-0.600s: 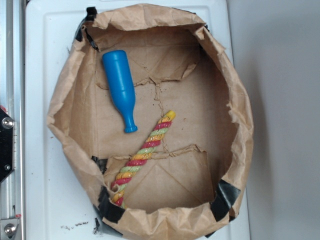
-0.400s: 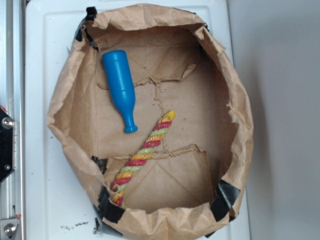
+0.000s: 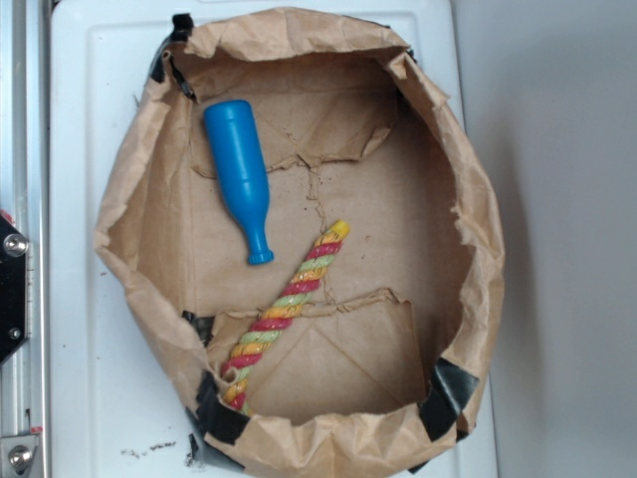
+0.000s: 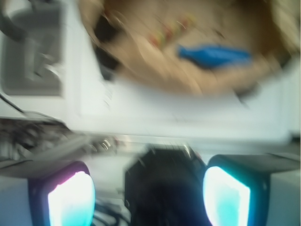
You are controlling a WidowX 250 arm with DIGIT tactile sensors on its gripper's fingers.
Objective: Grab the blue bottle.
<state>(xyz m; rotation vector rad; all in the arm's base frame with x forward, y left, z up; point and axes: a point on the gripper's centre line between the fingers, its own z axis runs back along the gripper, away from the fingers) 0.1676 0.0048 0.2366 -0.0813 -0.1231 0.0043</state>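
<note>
The blue bottle (image 3: 240, 176) lies on its side inside the brown paper bag (image 3: 478, 249), toward ten o'clock of the bag's floor, its base pointing to eleven and its narrow neck to five. In the blurred wrist view the bottle (image 4: 214, 55) shows near one o'clock, well apart from the gripper (image 4: 149, 197), which sits outside the bag over the metal rail and black bracket. The two glowing fingertips (image 4: 71, 200) stand wide apart with nothing between them, as far as the blur allows. A red-yellow-green twisted rope (image 3: 287, 309) lies just beside the bottle's neck, running toward seven o'clock. The bag's crumpled wall rises between gripper and bottle.
</note>
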